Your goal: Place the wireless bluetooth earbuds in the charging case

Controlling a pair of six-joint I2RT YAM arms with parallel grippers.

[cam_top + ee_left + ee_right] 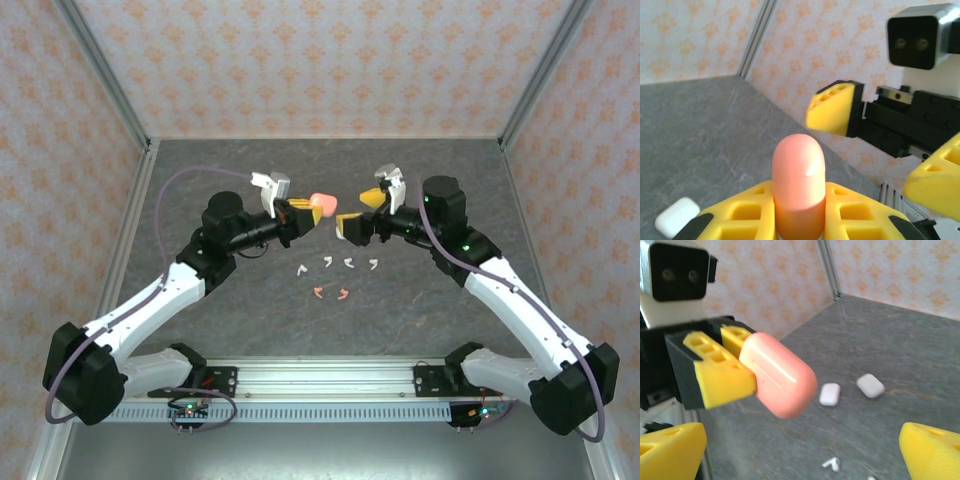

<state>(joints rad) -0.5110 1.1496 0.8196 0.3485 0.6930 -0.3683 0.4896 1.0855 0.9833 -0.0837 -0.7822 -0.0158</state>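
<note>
My left gripper [303, 212] is shut on a salmon-pink charging case [322, 205], held above the table with its lid closed. In the left wrist view the case [798, 180] stands upright between my yellow fingers [742, 212]. My right gripper [361, 213] faces it a short way off, open and holding nothing. The right wrist view has the case [780, 375] ahead, past my own open gripper [800, 452]. On the table below lie several white earbuds [328, 261] in a row and two pink earbuds [318, 291] nearer the arms. A white earbud [832, 463] lies nearer the arms than the case.
Two white cases [830, 394] [870, 385] lie closed on the grey table beyond the pink one; one white case [677, 216] lies at the lower left of the left wrist view. Patterned walls with metal posts [105, 70] enclose the table.
</note>
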